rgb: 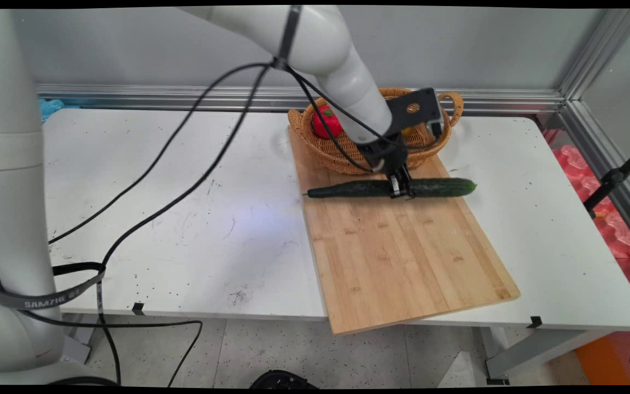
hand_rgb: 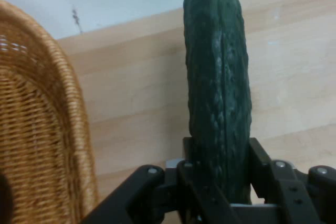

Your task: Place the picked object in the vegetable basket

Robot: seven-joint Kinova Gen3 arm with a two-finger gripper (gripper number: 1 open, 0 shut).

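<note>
Board edge: the wooden cutting board (rgb: 402, 251) lies nearest the main camera, its lower corner overhanging the white table (rgb: 184, 219) at the bottom centre of the frame.
Cucumber, main view: the cucumber (rgb: 348, 190) is held crosswise just above the board's upper part, right of centre, its ends reaching toward both long edges of the board.
Gripper, main view: the gripper (rgb: 401, 189) comes down from the upper centre and straddles the cucumber near its middle, a finger on each side.
Basket: a wicker basket (rgb: 337, 158) sits just above the cucumber on the board's far end, with a red fruit (rgb: 326, 121) inside at its left.
Hand view, grip: the fingers (hand_rgb: 261, 156) press against both flanks of the cucumber (hand_rgb: 218, 87), closed onto it; the linkage fills the bottom edge.
Hand view, surroundings: the basket's woven wall (hand_rgb: 42, 129) fills the left side, near the cucumber but apart from it.
Doing it well: the grip looks close to mid-length, so the cucumber should balance; I judge a steady, level hold matters, and clearance from the basket rim, since the skin may slip.
</note>
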